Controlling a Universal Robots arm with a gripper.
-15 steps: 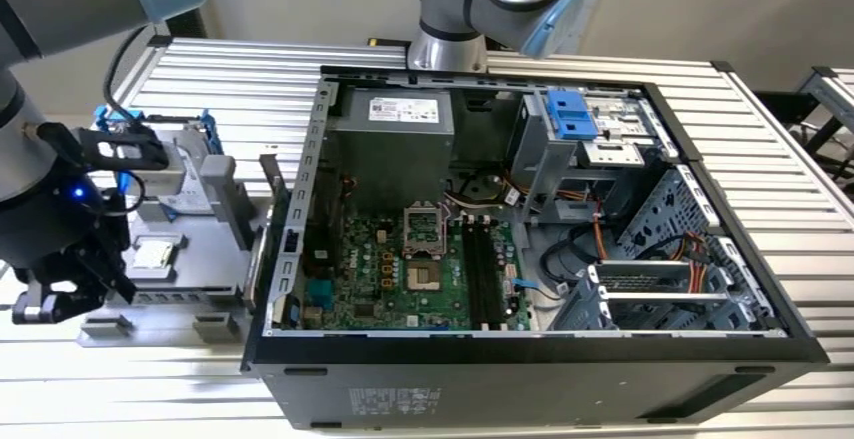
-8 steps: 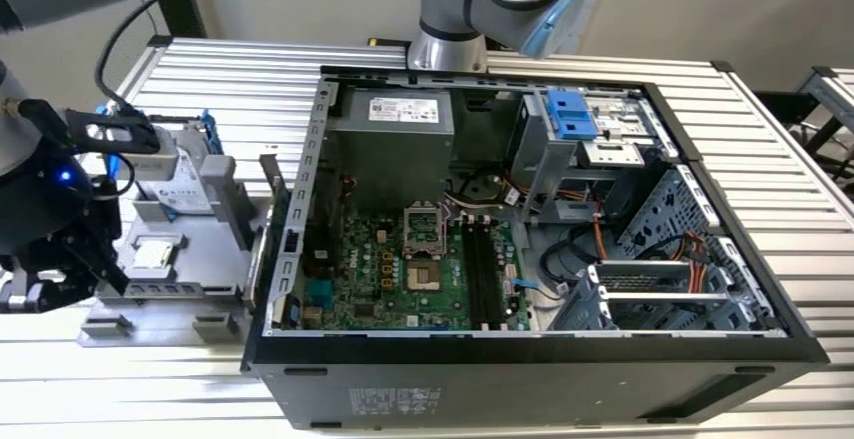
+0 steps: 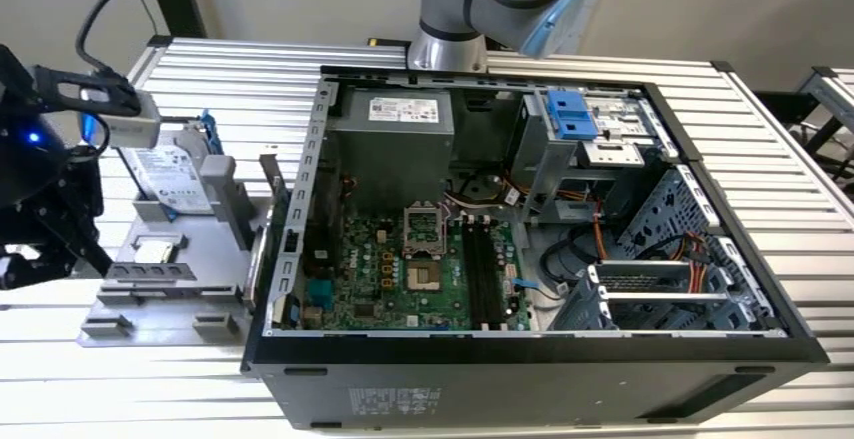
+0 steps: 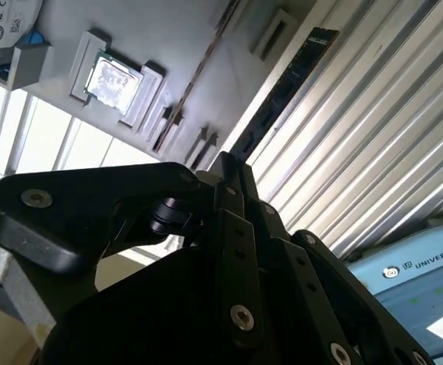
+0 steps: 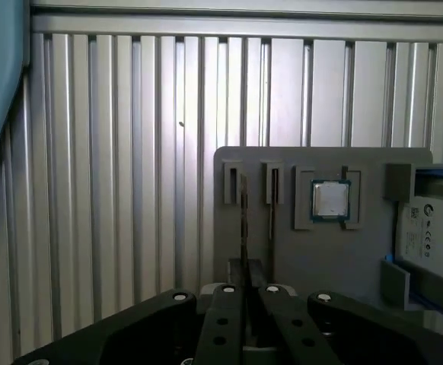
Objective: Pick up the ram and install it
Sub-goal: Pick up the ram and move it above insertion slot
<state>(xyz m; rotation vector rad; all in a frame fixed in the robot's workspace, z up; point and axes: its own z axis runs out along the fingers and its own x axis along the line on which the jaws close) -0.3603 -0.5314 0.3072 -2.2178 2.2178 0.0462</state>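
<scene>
Second wrist view: end effector (image 4: 227,171) pinches the ram (image 4: 282,91), a thin dark stick jutting out from between the closed fingers. The ram hangs over the grey tray (image 4: 183,34) and the ribbed desk (image 4: 374,114). The processor (image 4: 115,80) sits in a tray pocket nearby. First wrist view: ram edge-on beside the tray's slots, hard drive (image 5: 431,236) further along. Exterior view: open computer case (image 3: 534,389) to the exterior view's right of the tray.
</scene>
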